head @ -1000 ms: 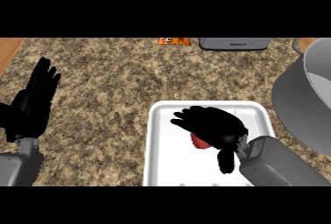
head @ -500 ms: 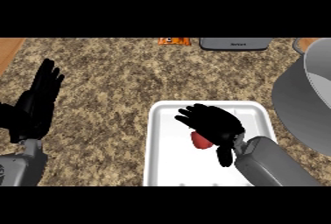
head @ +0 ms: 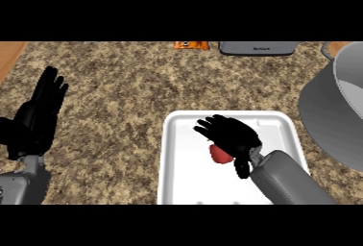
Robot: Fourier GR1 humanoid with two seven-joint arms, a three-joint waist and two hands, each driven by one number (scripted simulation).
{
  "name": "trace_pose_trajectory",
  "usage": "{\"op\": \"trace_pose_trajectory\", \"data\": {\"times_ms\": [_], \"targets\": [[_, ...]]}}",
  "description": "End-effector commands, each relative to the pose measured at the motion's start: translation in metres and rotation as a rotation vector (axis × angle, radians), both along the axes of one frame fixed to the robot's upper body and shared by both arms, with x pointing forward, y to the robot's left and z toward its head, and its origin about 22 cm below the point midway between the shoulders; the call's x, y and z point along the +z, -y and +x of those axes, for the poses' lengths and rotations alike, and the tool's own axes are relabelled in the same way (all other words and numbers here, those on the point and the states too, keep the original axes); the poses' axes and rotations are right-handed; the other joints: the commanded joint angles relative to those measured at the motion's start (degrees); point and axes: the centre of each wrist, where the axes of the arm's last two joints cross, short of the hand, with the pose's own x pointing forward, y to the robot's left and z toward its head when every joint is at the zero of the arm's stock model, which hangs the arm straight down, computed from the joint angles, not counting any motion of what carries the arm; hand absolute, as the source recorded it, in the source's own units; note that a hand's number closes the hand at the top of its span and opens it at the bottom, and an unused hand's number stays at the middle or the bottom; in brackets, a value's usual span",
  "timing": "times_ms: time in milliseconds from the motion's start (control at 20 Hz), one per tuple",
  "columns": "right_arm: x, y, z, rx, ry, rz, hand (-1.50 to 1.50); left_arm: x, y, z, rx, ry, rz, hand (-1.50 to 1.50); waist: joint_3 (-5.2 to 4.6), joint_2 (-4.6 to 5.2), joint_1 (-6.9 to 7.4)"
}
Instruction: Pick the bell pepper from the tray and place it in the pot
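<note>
- The red bell pepper (head: 219,153) lay inside the white tray (head: 186,178), near its middle, and showed only as a red patch beneath the palm side of the robot's right hand (head: 233,136).
- About as much of the pepper was visible as a second before; the hand had moved slightly up and to the left in the head view over that time.
- The right hand's fingers were spread and only slightly bent above the pepper, with the thumb pointing down beside it. They were not wrapped around the pepper, and whether the palm touched it could not be told.
- By that reading, the pepper had not yet been grasped; the pick-up step seemed to be in its final approach, with the fingers yet to curl round the fruit.
- The grey pot (head: 333,110) stood just beside the tray at the view's right edge, its rim partly out of frame, so the carry looked short once the pepper was held.
- The left hand (head: 39,115) rested open at the view's left, fingers up, over the speckled counter (head: 127,86), in much the same place as before.
- A dark grey object (head: 257,47) and a small orange item (head: 190,45) sat at the counter's far edge, well apart from the tray.
</note>
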Motion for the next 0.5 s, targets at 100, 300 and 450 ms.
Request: {"op": "trace_pose_trajectory", "data": {"times_ms": [100,300,450], "targets": [[-0.011,-0.006,-0.001,-0.024,-0.019,-0.008,-1.5,0.003,-0.017,-0.005,-0.012,0.014,-0.007,0.0,-0.01,-0.03,-0.07],[-0.016,-0.005,0.018,0.157,0.032,-0.058,1.5,-0.002,0.017,0.001,0.006,-0.001,-0.019,0.0,0.01,0.07,0.31],[-0.023,-0.011,0.003,0.16,0.018,-0.042,1.5,0.013,0.011,0.003,0.0,-0.006,0.006,0.0,0.01,-0.03,-0.05]]}}
